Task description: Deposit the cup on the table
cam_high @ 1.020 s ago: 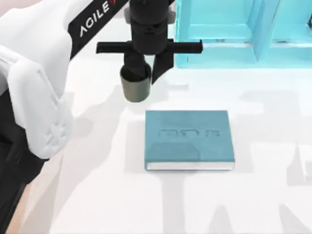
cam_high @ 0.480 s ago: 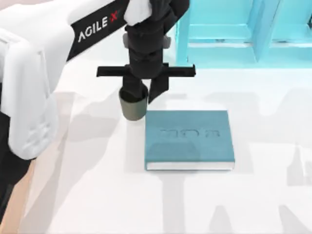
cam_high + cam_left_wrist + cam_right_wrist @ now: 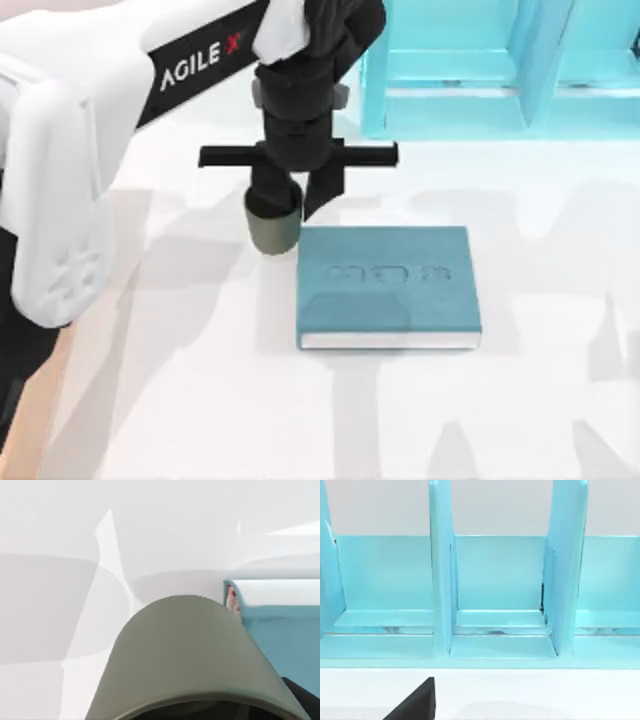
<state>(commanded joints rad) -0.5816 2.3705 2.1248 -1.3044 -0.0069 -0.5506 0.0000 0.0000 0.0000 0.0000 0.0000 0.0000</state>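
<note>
The olive-brown cup [image 3: 272,230] stands upright in my left gripper [image 3: 290,203], which is shut on its rim from above. It is over the white table [image 3: 180,380], right beside the far left corner of the teal book [image 3: 388,285]. I cannot tell whether its base touches the table. In the left wrist view the cup [image 3: 190,655] looms close, with the white table [image 3: 150,530] beyond it and the book [image 3: 285,645] to one side.
A light blue divided rack [image 3: 470,60] stands at the back right, just behind the left arm, and the right wrist view looks into its compartments [image 3: 500,580]. A dark wedge [image 3: 415,705] sits at that view's edge. Bare tabletop lies left of and in front of the book.
The left gripper has carried the cup forward from beside the rack to the book's far left corner, and it appears lower. Its grip has not changed.
</note>
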